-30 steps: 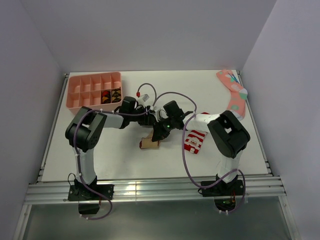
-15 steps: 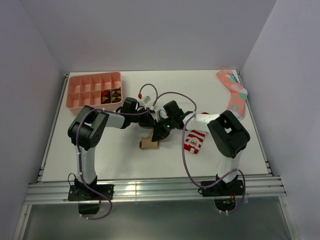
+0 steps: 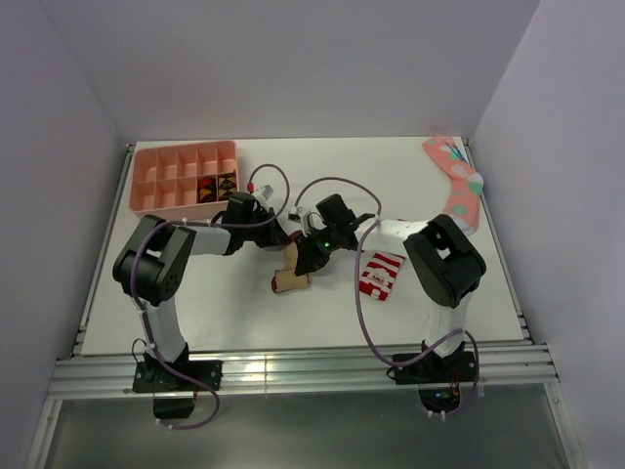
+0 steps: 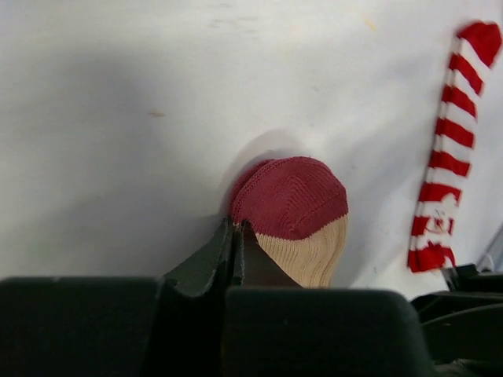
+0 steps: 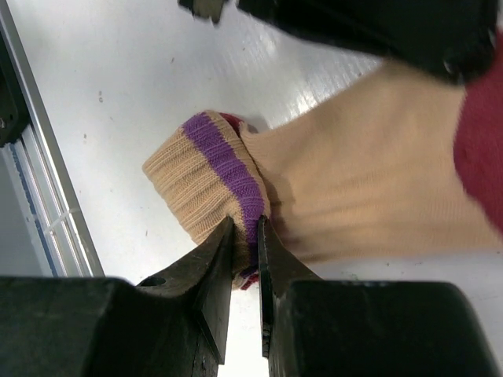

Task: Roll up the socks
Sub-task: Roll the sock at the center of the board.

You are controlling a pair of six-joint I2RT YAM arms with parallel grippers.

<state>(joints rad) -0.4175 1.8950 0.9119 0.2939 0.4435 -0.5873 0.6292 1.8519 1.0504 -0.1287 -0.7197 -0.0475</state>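
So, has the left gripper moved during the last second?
Yes. The left gripper has shifted left, nearer the pink tray, and shut on the tan sock.

1. Top view: bright, even, diffuse lt; only faint soft shadows on counter (image 3: 225, 313).
2. Left wrist: grey shadow rings tan sock (image 4: 295, 200) toe; frame btm dark, unfocused.
3. Right wrist: glare on counter, top edge blurred.

Five socks (image 3: 289, 281) or sock pairs, two of them rolled in the tray; one divided tray (image 3: 183, 149); two arms (image 3: 161, 259).
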